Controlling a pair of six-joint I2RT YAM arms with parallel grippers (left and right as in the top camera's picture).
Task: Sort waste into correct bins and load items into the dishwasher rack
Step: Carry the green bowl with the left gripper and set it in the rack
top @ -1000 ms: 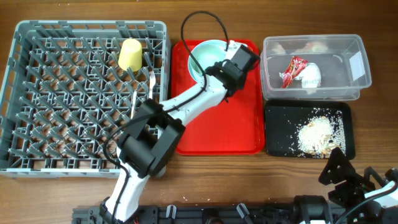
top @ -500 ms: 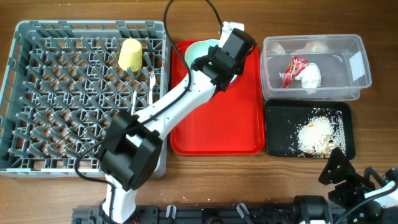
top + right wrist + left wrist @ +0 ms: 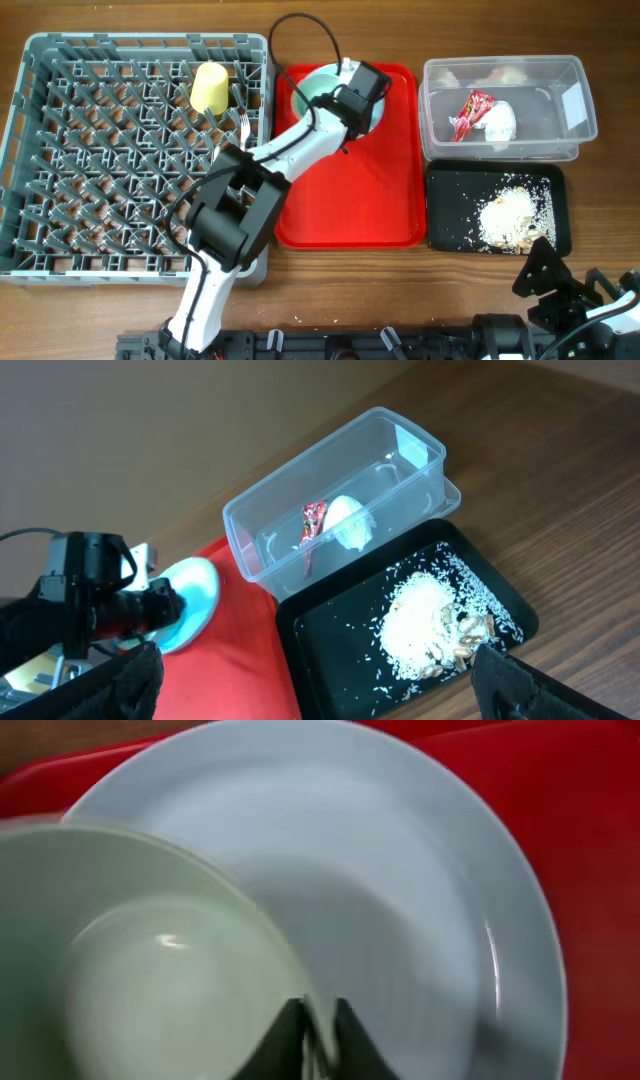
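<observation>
Closest to the robot, the right gripper (image 3: 545, 272) is held high over the front edge of the table (image 3: 400, 285). Overhead it's just a dark lump, but its own wrist cam shows the fingers (image 3: 140, 678) spread wide with nothing between them. Just past it is the black tray (image 3: 450, 210) with the pale crumbly food scraps (image 3: 508, 215) heaped toward its right side, then the clear tub (image 3: 540, 90) with the red wrapper (image 3: 470, 113) and white napkin (image 3: 500, 122) lying side by side in it. Further back, at the far end of the red tray (image 3: 350, 210), the left gripper (image 3: 315, 1032) is pinched on the rim of the bowl (image 3: 130, 970); only the left wrist cam catches that, overhead the arm hides it. The bowl looks pale greenish, glossy and empty, overlapping the pale blue plate (image 3: 420, 890). Off to the left, the yellow cup (image 3: 210, 88) stands in the far part of the rack (image 3: 100, 180)
</observation>
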